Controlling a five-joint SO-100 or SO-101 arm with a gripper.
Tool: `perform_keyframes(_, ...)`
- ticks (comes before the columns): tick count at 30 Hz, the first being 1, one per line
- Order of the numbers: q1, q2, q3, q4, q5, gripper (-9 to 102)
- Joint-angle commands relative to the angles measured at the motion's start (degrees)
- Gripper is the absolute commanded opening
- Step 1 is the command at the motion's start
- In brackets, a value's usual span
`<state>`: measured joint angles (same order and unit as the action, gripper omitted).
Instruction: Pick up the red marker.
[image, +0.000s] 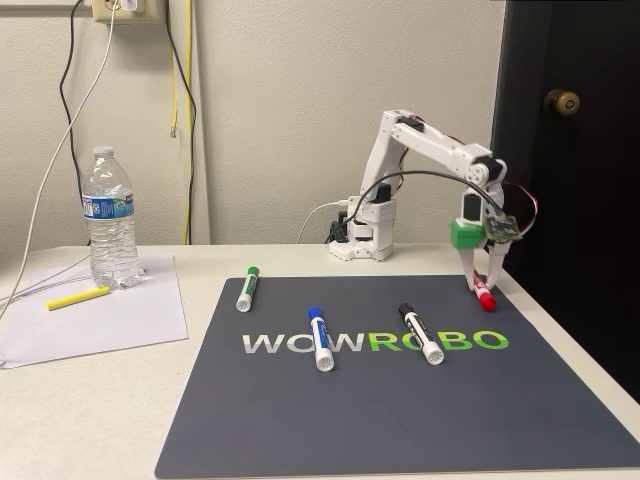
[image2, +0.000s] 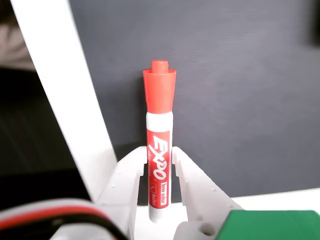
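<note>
The red marker has a white barrel, a red cap and a red label. It lies at the far right edge of the dark mat in the fixed view, with its cap pointing toward the camera. My gripper reaches down over it from the white arm. In the wrist view the gripper has both white fingers pressed against the barrel's sides, one on each side, shut on the marker. The marker's lower end is visible between the jaws. The cap still looks to rest on the mat.
On the mat lie a green-capped marker, a blue-capped marker and a black-capped marker. At the left, a water bottle and a yellow highlighter sit on white paper. A dark door stands at the right.
</note>
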<state>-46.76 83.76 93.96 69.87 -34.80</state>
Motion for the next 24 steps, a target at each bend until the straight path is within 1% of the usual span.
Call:
perform_keyframes(1, 1.58, 8.88, -1.14, 1.76, 4.92, 0)
perform_keyframes(6, 7.38, 23.82, -1.49, 1.58, 11.34, 0)
perform_keyframes(10, 16.88, 35.60, -1.49, -0.53, 11.87, 0)
perform_keyframes(13, 26.02, 42.80, -0.62, -1.58, 10.90, 0)
perform_keyframes(15, 30.15, 46.23, 0.97, -2.55, 10.20, 0)
perform_keyframes(18, 36.12, 52.03, 5.54, -7.47, 12.66, 0)
perform_keyframes(22, 42.71, 63.37, 17.31, -17.49, 16.70, 0)
perform_keyframes(24, 43.86, 68.82, 23.91, -22.76, 18.28, 0)
